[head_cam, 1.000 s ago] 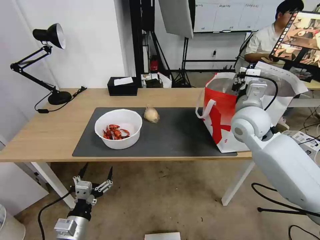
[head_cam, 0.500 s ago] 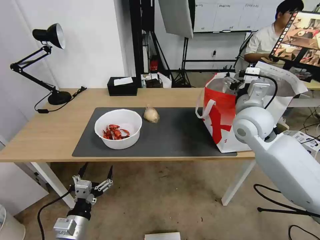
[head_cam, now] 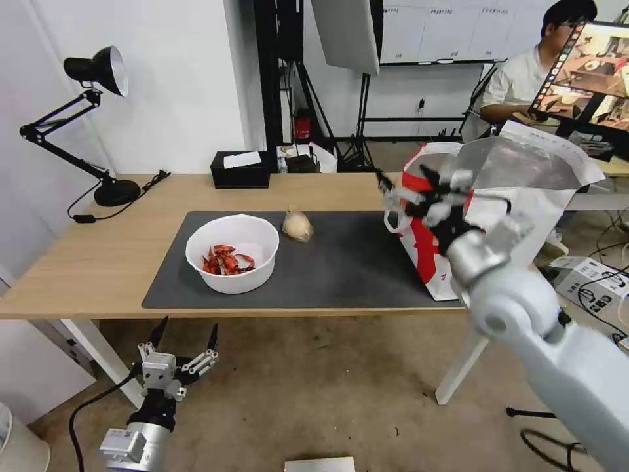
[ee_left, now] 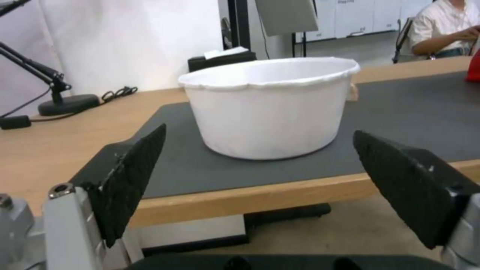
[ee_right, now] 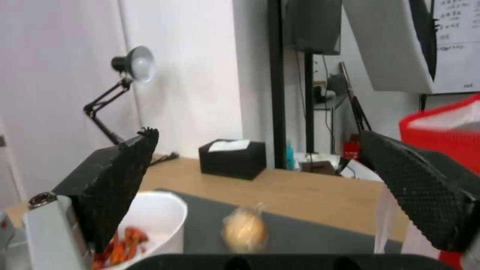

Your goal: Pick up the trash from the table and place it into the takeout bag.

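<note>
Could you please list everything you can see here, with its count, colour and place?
Bowl: one, white, red shells inside, on the mat's left part.
Knotted bag: one, clear with beige filling, on the mat behind the bowl's right side.
Takeout bag: one, red and white, foil-lined, at the table's right end.
Mat: one, dark grey, on the table.
Table: one, light wood, white legs.
Tissue box: one, black, at the table's back edge.
Desk lamp: one, black, back left corner.
Left gripper: fingers open, in front of the table's front edge.
Right gripper: fingers open, above the mat beside the takeout bag.
</note>
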`<state>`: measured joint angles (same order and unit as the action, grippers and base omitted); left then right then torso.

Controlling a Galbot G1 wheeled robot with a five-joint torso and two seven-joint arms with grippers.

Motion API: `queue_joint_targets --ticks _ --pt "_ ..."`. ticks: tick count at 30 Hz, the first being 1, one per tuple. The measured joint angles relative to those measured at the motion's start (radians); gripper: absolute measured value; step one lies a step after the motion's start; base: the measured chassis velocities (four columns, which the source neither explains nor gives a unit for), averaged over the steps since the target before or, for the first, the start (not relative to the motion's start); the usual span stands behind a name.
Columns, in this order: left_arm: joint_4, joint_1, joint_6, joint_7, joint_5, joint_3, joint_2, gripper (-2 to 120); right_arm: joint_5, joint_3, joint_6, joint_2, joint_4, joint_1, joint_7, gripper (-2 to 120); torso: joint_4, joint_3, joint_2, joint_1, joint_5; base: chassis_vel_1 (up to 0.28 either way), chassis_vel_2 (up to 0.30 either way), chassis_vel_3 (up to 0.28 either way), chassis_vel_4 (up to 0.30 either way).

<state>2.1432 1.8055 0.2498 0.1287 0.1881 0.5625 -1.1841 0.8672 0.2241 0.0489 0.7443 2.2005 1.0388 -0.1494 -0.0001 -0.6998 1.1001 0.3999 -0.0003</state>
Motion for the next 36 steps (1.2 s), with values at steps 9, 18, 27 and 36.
queue_joint_targets --ticks 9,18,27,36 --pt "-0.011 0.013 0.016 -0.005 -0.015 0.001 -0.009 100 -0.251 0.06 -0.211 0.084 -0.064 0.347 0.102 100 0.0 0.0 0.0 0.0 0.0003 0.0 0.0 0.0 0.0" --pt "-0.023 0.03 0.018 -0.01 -0.037 0.003 -0.016 100 -0.419 0.043 -0.349 0.226 -0.184 0.554 0.103 100 -0.0001 0.0 0.0 0.0 0.0001 0.0 0.0 0.0 0.0" --pt "-0.022 0.04 0.018 -0.014 -0.044 0.004 -0.025 100 -0.446 0.028 -0.363 0.249 -0.2 0.579 0.094 100 0.0001 0.0 0.0 0.0 0.0001 0.0 0.0 0.0 0.0" --pt "-0.019 0.046 0.02 -0.016 -0.048 0.007 -0.028 100 -0.444 0.024 -0.359 0.247 -0.2 0.576 0.088 100 0.0001 0.0 0.0 0.0 0.0003 0.0 0.0 0.0 0.0"
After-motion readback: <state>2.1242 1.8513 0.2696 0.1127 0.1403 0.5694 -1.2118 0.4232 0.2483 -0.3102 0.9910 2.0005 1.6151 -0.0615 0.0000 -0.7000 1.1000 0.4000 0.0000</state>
